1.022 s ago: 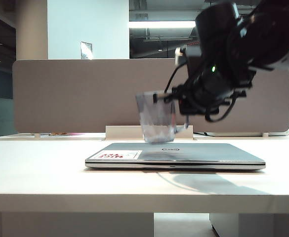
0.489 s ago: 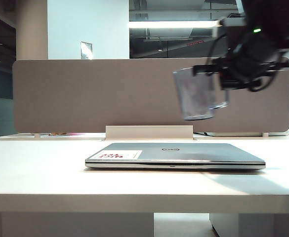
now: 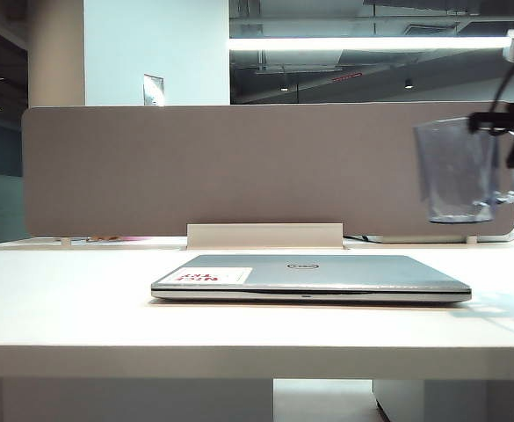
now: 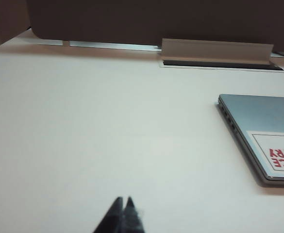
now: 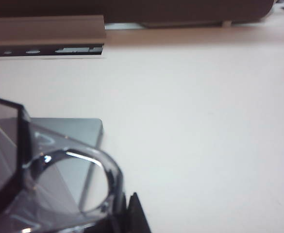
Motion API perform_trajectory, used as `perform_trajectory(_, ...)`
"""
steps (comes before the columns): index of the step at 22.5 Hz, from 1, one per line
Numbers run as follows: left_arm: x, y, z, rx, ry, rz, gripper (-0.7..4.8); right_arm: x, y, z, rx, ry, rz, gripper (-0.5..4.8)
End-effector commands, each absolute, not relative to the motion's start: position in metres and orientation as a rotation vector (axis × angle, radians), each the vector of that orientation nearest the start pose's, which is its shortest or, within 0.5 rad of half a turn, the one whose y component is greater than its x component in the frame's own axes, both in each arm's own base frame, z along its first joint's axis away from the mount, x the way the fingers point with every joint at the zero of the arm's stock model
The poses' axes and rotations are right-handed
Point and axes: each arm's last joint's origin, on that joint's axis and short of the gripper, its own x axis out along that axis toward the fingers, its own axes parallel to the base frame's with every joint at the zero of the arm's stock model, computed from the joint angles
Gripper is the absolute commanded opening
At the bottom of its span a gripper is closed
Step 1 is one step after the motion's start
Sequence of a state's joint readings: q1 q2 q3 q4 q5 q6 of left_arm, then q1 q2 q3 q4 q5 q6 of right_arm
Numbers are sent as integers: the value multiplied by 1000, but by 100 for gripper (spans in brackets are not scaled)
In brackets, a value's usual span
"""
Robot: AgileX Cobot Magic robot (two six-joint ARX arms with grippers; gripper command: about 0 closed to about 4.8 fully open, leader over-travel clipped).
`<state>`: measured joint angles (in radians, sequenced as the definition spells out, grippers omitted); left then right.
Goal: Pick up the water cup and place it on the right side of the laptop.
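The water cup (image 3: 454, 171), a clear blue-grey tumbler, hangs upright in the air above the table, over the laptop's right end and a little past it. My right gripper (image 3: 492, 125) at the right edge of the exterior view is shut on its handle. The right wrist view shows the cup (image 5: 49, 184) close up, its handle pinched in the right gripper (image 5: 126, 198), with the laptop corner (image 5: 78, 128) below. The closed silver laptop (image 3: 309, 274) lies flat mid-table. My left gripper (image 4: 124, 200) is shut and empty over bare table left of the laptop (image 4: 263, 126).
A grey partition panel (image 3: 239, 167) runs along the back of the white table (image 3: 72, 308). A raised cable flap (image 3: 265, 236) stands behind the laptop. Bare table surface (image 5: 205, 121) lies right of the laptop.
My right arm has carried the cup from over the laptop's middle up and to the right, past the laptop's right end. The left arm has stayed still.
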<state>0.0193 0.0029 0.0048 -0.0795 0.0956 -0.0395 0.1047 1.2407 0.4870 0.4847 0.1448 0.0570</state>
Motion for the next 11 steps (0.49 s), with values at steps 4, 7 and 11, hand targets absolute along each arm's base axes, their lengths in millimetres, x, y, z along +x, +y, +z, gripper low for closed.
perform_trajectory(4,97,-1,158,-47,79,-94,-4,242,-5,198,73,271,-48,-3)
perform_trajectory(7,97,-1,157,-48,92,-93,-3,242,-11,197,77,274,-71,-3)
perform_trajectory(11,97,-1,156,-49,104,-93,-4,244,-17,194,84,279,-76,-3)
